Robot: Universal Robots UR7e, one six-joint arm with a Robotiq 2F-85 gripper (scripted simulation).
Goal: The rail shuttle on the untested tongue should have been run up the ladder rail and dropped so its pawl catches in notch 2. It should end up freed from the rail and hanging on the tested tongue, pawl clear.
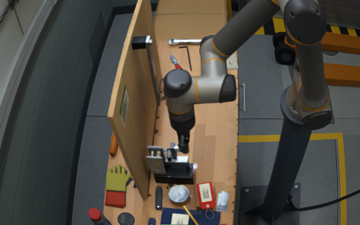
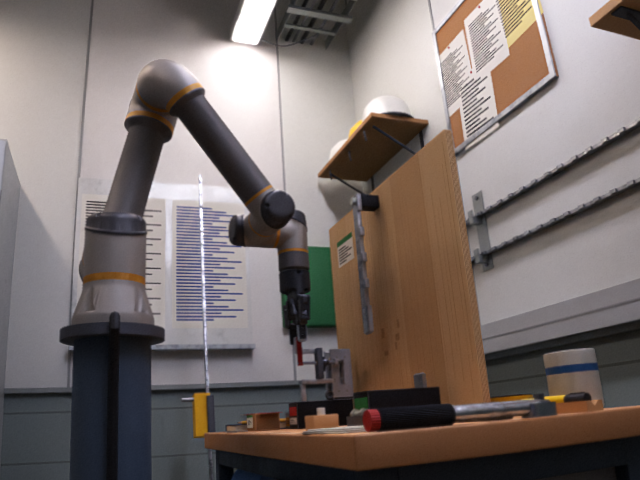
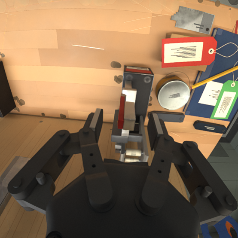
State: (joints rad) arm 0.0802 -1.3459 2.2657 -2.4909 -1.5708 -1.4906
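Note:
The rail shuttle (image 3: 129,119) is in plain view between my fingers in the wrist camera. It is a grey metal block with a red lever (image 3: 121,112) on top. It sits on a tongue of the black stand (image 1: 174,172) at the foot of the wooden board (image 1: 134,99). My gripper (image 3: 126,125) (image 2: 299,338) (image 1: 184,147) is straight above the shuttle, fingers either side of it. It is open and holds nothing. The notched ladder rail (image 2: 362,268) (image 1: 154,69) runs up the board's face, with a black bracket (image 2: 368,201) at its top.
The upright board stands close beside the gripper. On the bench near the stand lie a round tin (image 3: 173,94), a red tag (image 3: 187,52), a green tag (image 3: 224,101), a blue folder (image 3: 218,73) and a pencil. A black-handled tool lies at the bench's near end.

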